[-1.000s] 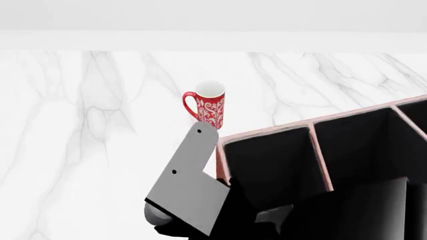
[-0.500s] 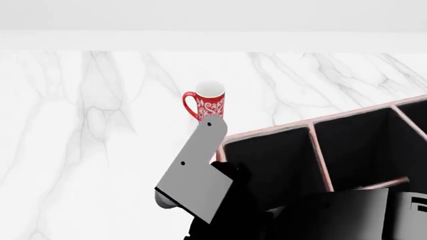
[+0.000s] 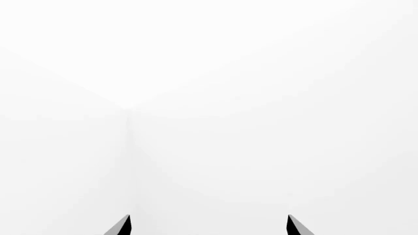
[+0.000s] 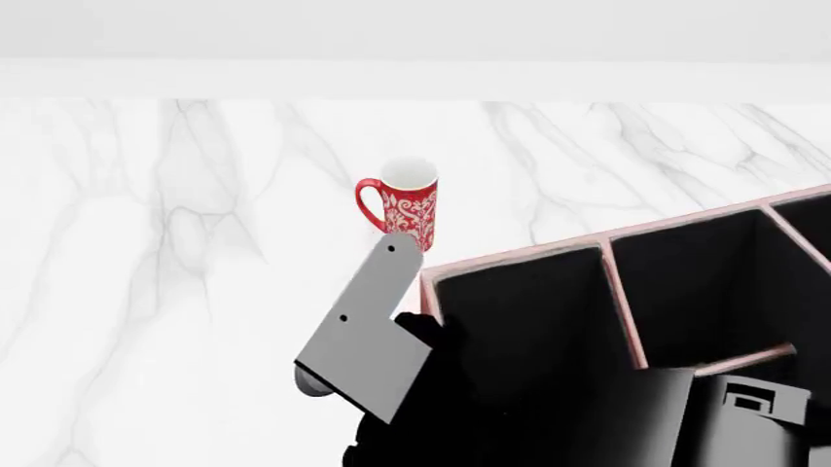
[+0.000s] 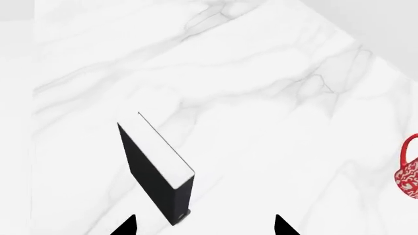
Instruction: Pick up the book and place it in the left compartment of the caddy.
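The book shows only in the right wrist view. It stands upright on the marble table, black with white page edges, just ahead of my right gripper and towards its left fingertip. That gripper is open and empty. My left gripper is open and empty and faces only a bare white wall corner. In the head view the caddy stands at the right, its reddish-brown rim towards the mug. Its left compartment is black-lined and empty. The book is hidden in the head view.
A red-and-white patterned mug stands on the marble table just behind the caddy's left corner; it also shows in the right wrist view. A grey arm link and black arm parts cover the caddy's near side.
The grey arm link rose toward the mug, then dropped back slightly. The black arm parts at lower right sank lower, uncovering the caddy's crossbar.
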